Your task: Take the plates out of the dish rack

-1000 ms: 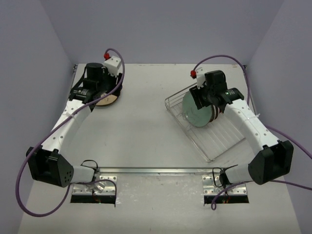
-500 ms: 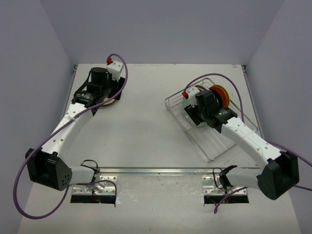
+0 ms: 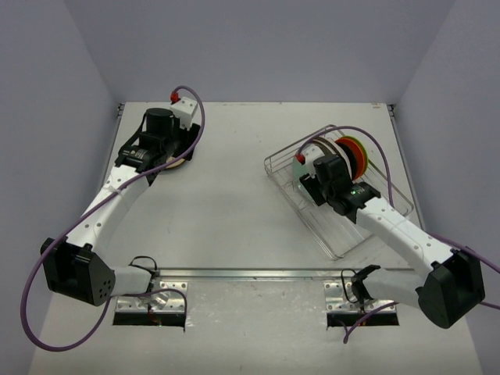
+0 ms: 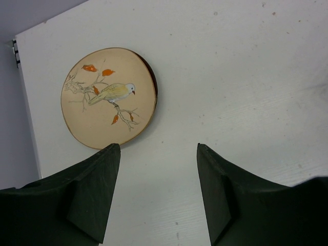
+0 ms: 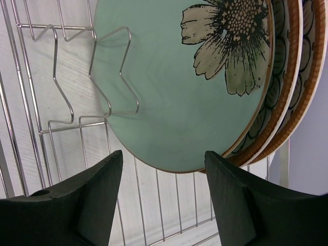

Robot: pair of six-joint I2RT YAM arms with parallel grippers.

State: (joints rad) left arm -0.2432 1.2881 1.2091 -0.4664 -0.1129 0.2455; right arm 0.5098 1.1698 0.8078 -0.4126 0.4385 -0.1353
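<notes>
Lowered toward the plates (image 3: pixel 344 154) since a second ago, the right gripper (image 3: pixel 312 180) is seen from above over the rack (image 3: pixel 348 234), where several are left standing. At the left wrist, one bird plate (image 4: pixel 108 97) is shown flat on the table (image 4: pixel 230 77), and the left gripper (image 4: pixel 157 154) is part open and empty. At the right wrist, the jaws are seen open with nothing held. No writing can be read.

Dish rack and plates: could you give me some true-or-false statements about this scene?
1. The bird plate lies flat on the table. True.
2. The left gripper clamps the bird plate. False: it is open and empty, apart from the plate.
3. The green plate stands on edge in the rack. True.
4. The green plate is alone in the rack. False: more plates stand behind it.
5. The right gripper is shut. False: it is open, facing the green plate.
</notes>
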